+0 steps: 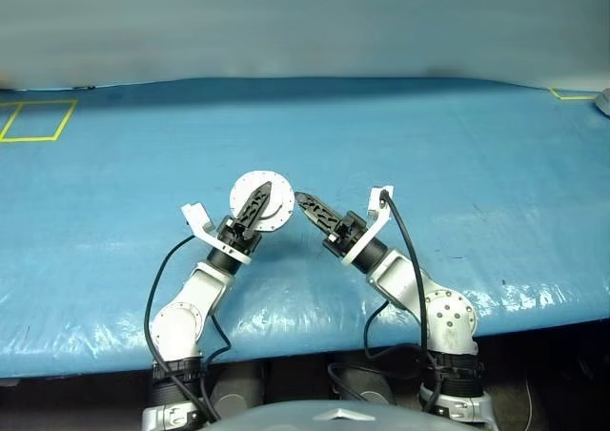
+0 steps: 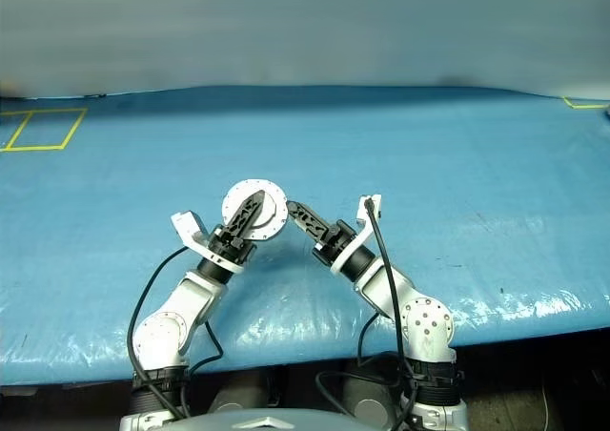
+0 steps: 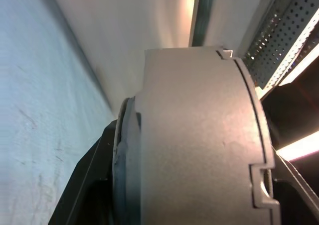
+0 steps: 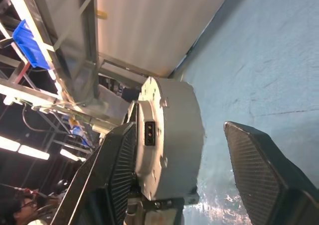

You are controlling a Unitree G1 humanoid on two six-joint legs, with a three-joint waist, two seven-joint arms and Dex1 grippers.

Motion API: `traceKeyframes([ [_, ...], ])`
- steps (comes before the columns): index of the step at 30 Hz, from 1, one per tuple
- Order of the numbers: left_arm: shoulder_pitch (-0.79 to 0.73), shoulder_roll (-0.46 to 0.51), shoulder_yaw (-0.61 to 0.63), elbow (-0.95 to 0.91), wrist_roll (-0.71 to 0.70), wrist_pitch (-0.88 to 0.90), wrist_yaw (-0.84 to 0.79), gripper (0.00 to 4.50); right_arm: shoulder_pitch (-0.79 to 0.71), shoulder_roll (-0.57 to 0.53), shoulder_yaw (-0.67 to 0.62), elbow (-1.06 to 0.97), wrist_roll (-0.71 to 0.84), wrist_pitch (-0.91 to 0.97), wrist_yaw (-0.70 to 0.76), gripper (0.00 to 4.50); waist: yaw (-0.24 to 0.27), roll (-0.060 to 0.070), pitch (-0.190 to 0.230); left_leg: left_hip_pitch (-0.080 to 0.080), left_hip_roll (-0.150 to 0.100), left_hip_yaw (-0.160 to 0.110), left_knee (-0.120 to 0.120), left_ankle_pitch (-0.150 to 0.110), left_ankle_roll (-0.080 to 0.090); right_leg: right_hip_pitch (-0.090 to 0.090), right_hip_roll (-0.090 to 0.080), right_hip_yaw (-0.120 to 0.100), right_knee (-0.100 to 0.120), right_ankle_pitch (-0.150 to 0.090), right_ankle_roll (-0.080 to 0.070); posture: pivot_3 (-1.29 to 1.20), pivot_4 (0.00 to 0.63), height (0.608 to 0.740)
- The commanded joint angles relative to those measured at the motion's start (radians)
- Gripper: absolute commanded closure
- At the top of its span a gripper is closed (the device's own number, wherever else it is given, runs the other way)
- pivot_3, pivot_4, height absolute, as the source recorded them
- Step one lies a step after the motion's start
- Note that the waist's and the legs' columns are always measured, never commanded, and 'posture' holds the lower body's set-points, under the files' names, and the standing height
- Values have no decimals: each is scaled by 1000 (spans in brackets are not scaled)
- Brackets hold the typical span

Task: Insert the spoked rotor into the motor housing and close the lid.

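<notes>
**Housing held aloft in my left jaws, right jaws standing off**

The motor housing (image 1: 261,200) sits clamped edge-on in my left gripper (image 1: 255,209), lifted clear of the blue table (image 1: 477,164) and tipped so its pale round face with a ring of small rim holes looks up toward my head. From my left wrist I see its grey side wall (image 3: 199,135) filling the space between my jaws, with a notch in the rim. A seam runs round the body, so I judge the lid may already be seated on it, but I cannot tell for certain, and I cannot make out the spoked rotor or the copper coils from any angle I have.

My right gripper (image 1: 307,205) is just beside the housing, jaws apart and holding nothing; from its wrist the housing (image 4: 169,135) sits close against one open finger (image 4: 112,180) with the other well off it.

What worries me from here:
- My left grip is across the two flat faces. If it slackens, the housing rolls out and drops to the table.
- If my right jaws close off-centre, they could lever the housing sideways in my left jaws.
- If the lid is not fully home, a squeeze across the seam could cock it.
</notes>
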Motion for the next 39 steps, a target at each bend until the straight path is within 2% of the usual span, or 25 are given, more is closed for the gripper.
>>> traceKeyframes([
  [1,-46,-14,18,-41,-2,-43,-2,1968,-4,7,-4,-32,7,-17,7,1660,0,0,0,0,0,0,0,0,0,0,0,0,0,0,0,0,150,740],
  [5,-125,7,49,44,102,-139,9,1968,5,0,-6,-41,-32,-36,-11,1660,4,0,0,0,-1,0,0,0,0,0,0,0,0,0,1,0,150,740],
  [8,-228,38,89,237,229,-235,57,1968,20,-29,-1,-64,-93,-53,-8,1660,9,-1,0,0,-4,1,1,1,-1,1,1,0,0,1,0,0,150,740],
  [11,-286,65,83,384,329,-255,80,1968,35,-38,-4,-76,-116,-67,-1,1660,4,-1,0,1,-4,2,1,1,-1,2,2,0,0,2,1,0,150,740],
  [14,-317,58,104,468,366,-290,69,1968,48,-39,-6,-82,-129,-78,4,1660,2,-1,0,0,-4,1,0,1,-1,1,2,0,0,4,4,0,150,740],
  [23,-324,61,145,523,416,-300,58,1968,80,-27,30,-105,-176,-86,22,1660,3,-2,0,0,-4,-1,0,1,-1,1,2,0,0,4,5,0,150,740],
  [39,-307,70,206,495,456,-363,71,1968,64,-15,59,-75,-249,-88,52,1660,-5,-2,0,2,0,0,1,2,-3,1,4,0,1,6,2,0,150,740],
])
